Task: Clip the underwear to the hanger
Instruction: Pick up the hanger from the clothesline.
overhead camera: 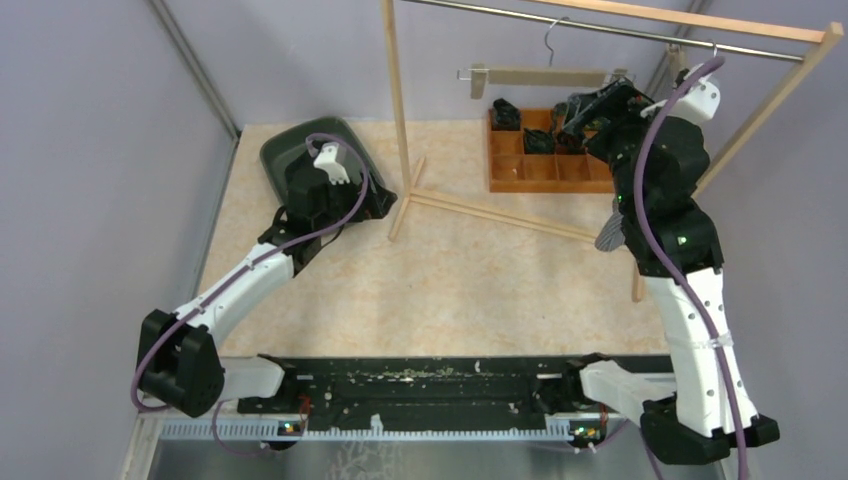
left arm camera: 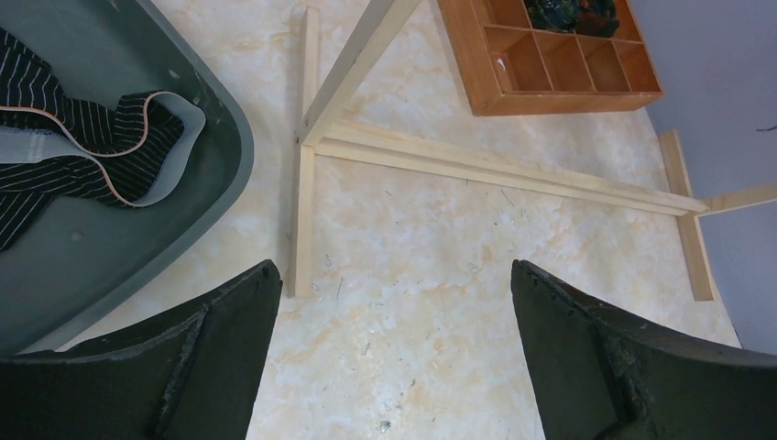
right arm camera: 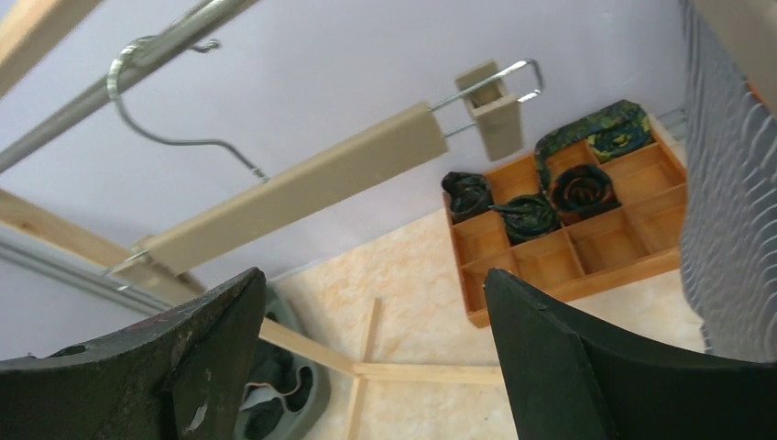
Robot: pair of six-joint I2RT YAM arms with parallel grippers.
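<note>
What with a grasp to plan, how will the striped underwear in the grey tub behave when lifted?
Probably floppy: the underwear lies crumpled in folds in the tub, so it would likely sag from one pinch. Likely light, being thin fabric. Its trimmed edge may give the firmest hold.

Striped cloth underwear, matt beige hanger, shiny metal rail, smooth wooden tray

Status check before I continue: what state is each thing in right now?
Left hand: open, empty, over the table beside the grey tray.
Right hand: open, empty, raised near the hanger.
Hanger: hooked on the rail, visible clip empty.
Striped underwear: crumpled in the grey tray, unclipped.
Wooden organizer: some compartments hold rolled fabric, others empty.
</note>
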